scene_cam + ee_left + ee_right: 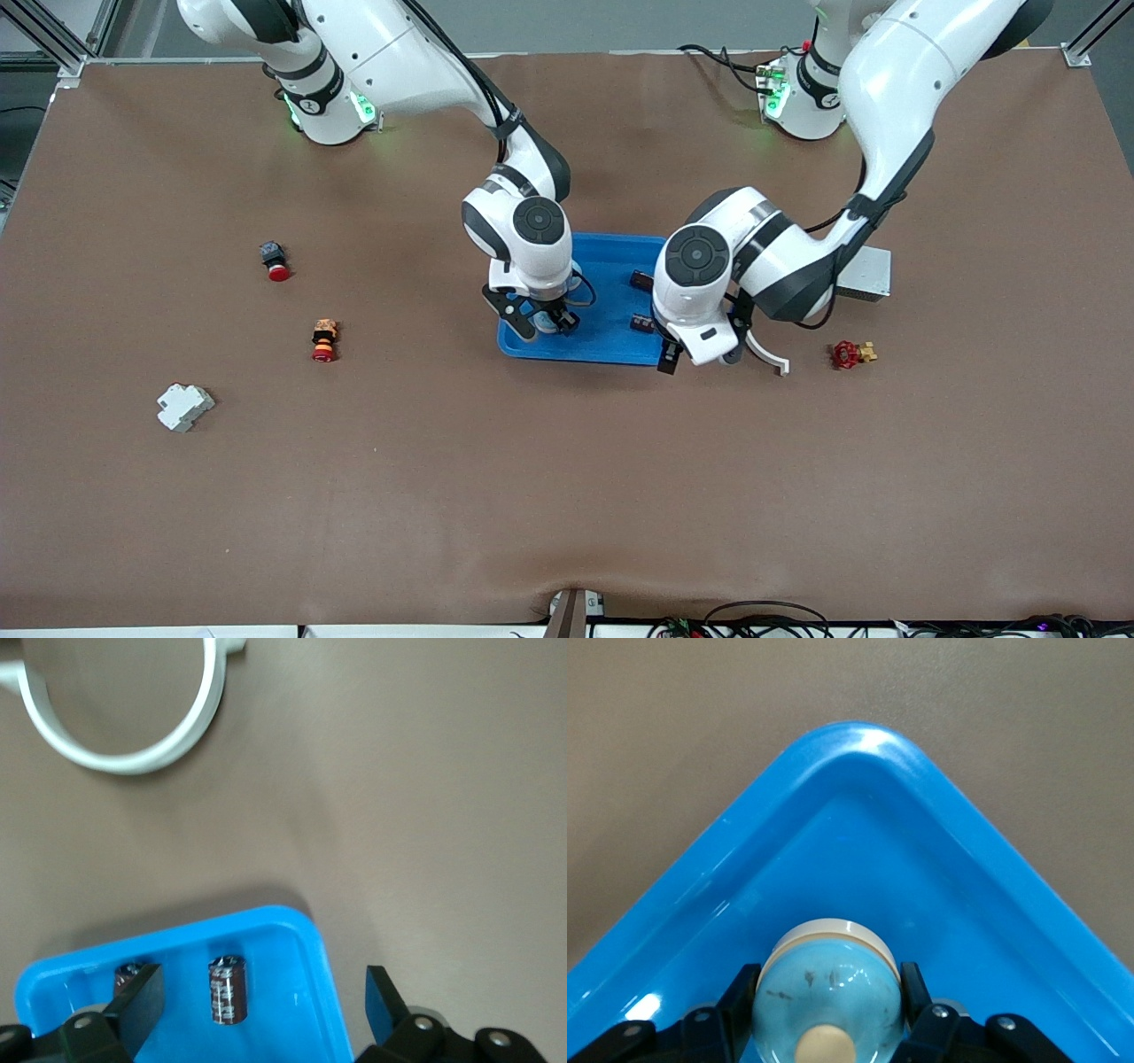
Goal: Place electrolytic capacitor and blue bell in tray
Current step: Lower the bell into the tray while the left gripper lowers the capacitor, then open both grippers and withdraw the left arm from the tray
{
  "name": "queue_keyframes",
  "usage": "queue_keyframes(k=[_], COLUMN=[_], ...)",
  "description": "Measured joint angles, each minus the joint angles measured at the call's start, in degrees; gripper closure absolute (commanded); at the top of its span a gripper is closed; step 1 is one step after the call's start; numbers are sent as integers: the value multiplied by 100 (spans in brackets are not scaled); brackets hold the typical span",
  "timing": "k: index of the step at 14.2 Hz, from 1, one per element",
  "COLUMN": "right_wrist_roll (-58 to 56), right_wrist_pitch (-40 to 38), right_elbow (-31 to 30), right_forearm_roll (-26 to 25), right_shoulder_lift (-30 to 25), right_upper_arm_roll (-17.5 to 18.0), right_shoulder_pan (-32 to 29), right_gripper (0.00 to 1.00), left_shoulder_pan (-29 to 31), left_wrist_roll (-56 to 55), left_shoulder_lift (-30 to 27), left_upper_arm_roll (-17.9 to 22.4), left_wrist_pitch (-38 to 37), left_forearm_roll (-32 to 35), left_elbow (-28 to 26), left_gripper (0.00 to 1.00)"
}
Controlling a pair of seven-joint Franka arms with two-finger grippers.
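Observation:
The blue tray (611,266) lies mid-table. My right gripper (547,321) is shut on the blue bell (542,321), low over the tray's corner nearest the front camera at the right arm's end. In the right wrist view, the fingers (917,988) press both sides of the bell (828,966) above the tray floor (859,850). My left gripper (700,354) hangs open and empty over the tray's other near corner. A brown electrolytic capacitor (227,990) lies in the tray (297,957) between the open fingers (385,1001). A second dark cylinder (128,973) is partly hidden.
A white curved ring piece (769,352) and a red valve (849,354) lie beside the tray toward the left arm's end, with a grey metal box (864,273) farther back. A red button (275,260), an orange-red part (324,340) and a white block (184,406) lie toward the right arm's end.

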Motion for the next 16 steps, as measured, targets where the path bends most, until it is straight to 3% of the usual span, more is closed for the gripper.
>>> queue_keyframes(k=[9, 10, 11, 16], right_wrist_roll=[162, 165, 166, 179], right_wrist_pitch=[214, 215, 217, 293], right_elbow=[139, 139, 139, 140], right_forearm_roll=[-11, -12, -15, -74], right_shoulder_lift=[234, 234, 235, 303], right_upper_arm_roll=[0, -1, -1, -19], right_shoulder_pan=[48, 49, 50, 97], right_gripper=[100, 89, 2, 0], left_shoulder_pan=[978, 1112, 1267, 1988], left_wrist_roll=[2919, 3327, 3769, 5930], left_shoulder_lift=[-800, -893, -987, -1315], left_upper_arm_roll=[0, 2, 2, 4], left_wrist_pitch=[-193, -240, -317, -428], left_forearm_roll=[-1, -1, -1, -15], left_elbow=[193, 194, 195, 292], left_gripper=[0, 0, 0, 0])
